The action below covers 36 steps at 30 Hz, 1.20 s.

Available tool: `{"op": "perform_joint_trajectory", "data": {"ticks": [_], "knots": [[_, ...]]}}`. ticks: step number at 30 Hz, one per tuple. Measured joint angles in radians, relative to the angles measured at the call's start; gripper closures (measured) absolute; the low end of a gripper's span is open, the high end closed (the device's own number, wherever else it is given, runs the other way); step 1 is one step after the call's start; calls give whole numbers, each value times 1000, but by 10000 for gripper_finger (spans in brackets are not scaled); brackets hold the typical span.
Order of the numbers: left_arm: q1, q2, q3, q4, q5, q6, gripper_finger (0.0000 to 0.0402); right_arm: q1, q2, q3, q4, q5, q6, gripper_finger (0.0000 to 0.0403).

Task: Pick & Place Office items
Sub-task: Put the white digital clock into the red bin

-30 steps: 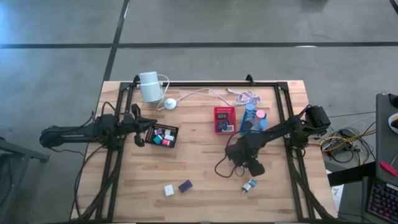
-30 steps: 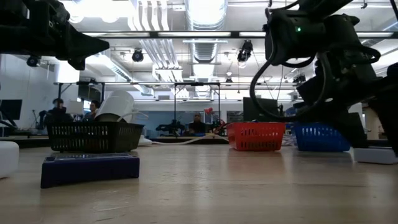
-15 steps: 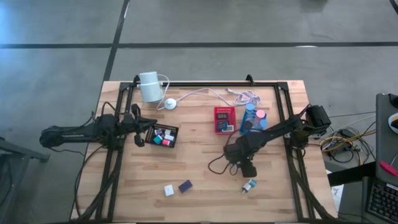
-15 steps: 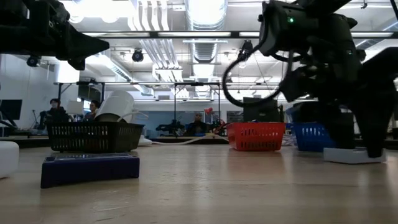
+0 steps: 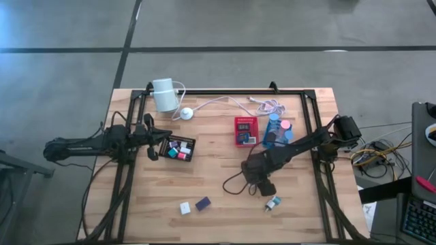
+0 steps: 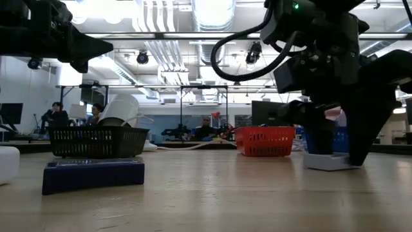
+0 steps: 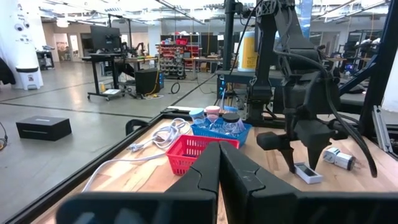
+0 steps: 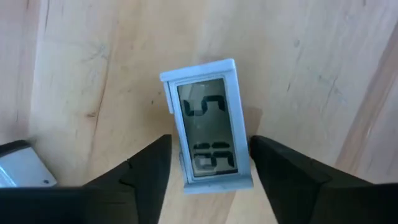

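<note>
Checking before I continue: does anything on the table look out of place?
Four small items lie loose on the bare table, outside the trays: a white piece, a dark blue piece, a white-and-teal piece beside the right gripper and a small clock between the right gripper fingers.

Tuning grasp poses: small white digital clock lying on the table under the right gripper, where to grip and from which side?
Grip the clock across its two long side edges, coming straight down from above. It lies flat, display up, so only those narrow sides offer opposing faces. The right gripper is open and already straddles its lower end; I'd centre it further along the body before closing.
</note>
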Motion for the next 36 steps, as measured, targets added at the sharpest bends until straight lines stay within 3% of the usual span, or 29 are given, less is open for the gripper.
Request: {"op": "perform_joint_trajectory", "data": {"ticks": [5,10,14,18,22,28,36], "knots": [[0,0,0,0,0,-11,390,19,0,1,4,15,-59,154],[0,0,0,0,0,-11,390,43,10,2,3,85,-105,156],[0,0,0,0,-4,-11,390,46,11,3,4,99,-100,193],[0,0,0,0,-4,-11,390,45,6,19,-5,97,-103,255],[0,0,0,0,-4,-14,390,36,-24,21,56,87,-117,264],[0,0,0,0,-4,-15,390,-5,-166,11,184,5,-98,264],[-1,5,0,1,-5,-15,390,-62,-447,-56,395,-2,-69,264]]}}
